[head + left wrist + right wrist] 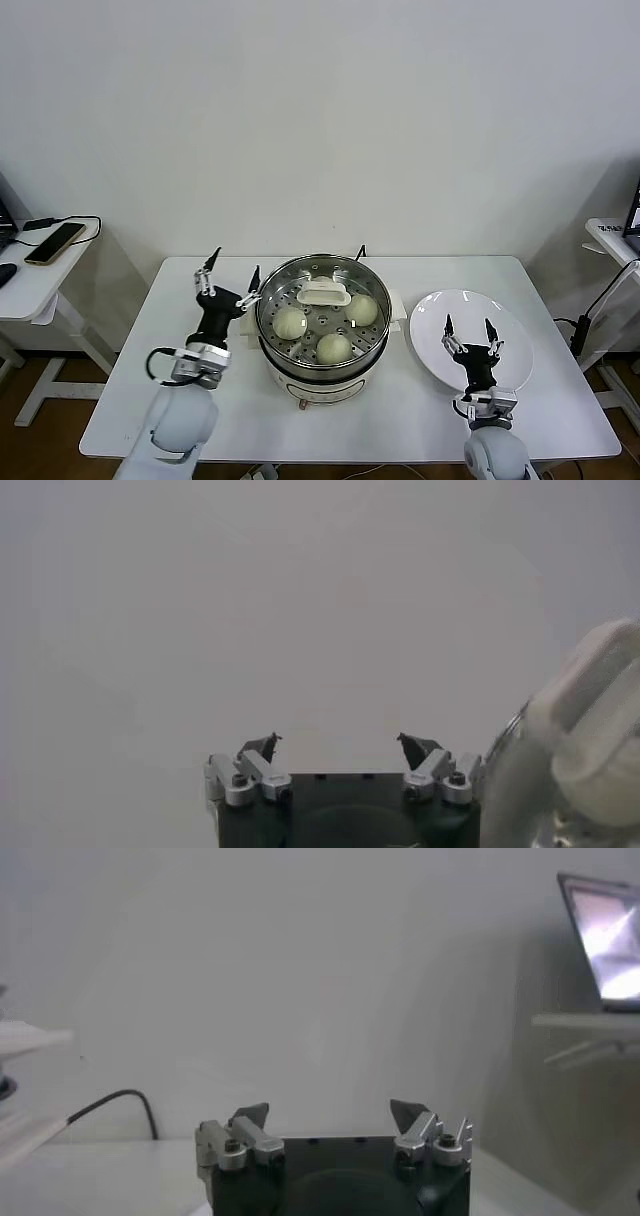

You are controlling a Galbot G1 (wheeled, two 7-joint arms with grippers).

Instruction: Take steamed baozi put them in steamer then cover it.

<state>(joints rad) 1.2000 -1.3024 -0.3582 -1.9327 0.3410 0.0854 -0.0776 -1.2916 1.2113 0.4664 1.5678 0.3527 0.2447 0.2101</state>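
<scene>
And here's the table (130, 400), white and wide, with the steamer (322, 375) sitting right in the middle of it, shiny steel pot on a cream base. The lid (324, 294) is on top, clear glass with its cream handle at the centre, and through it you can see buns (334, 347) resting on the perforated tray: one at the left, one at the near side, one at the right, and a fourth I can't make out under the handle. Over on the left, the left gripper (232, 270) hangs just beside the pot's left rim, jaws spread wide and holding nothing, one fingertip close by the lid's edge though I can't tell if it touches. From the left wrist view the left gripper (340, 744) points at bare wall, with the cream handle of the lid looming at the side. On the right, the white plate (505, 328) lies just beside the steamer, nothing on it, and the right gripper (468, 325) hovers over its near half, jaws wide apart and holding nothing. The right wrist view shows the right gripper (330, 1110) against the wall, a dark cable (115, 1103) trailing off behind. Far left, a side table (30, 285) carries a phone (55, 243).
</scene>
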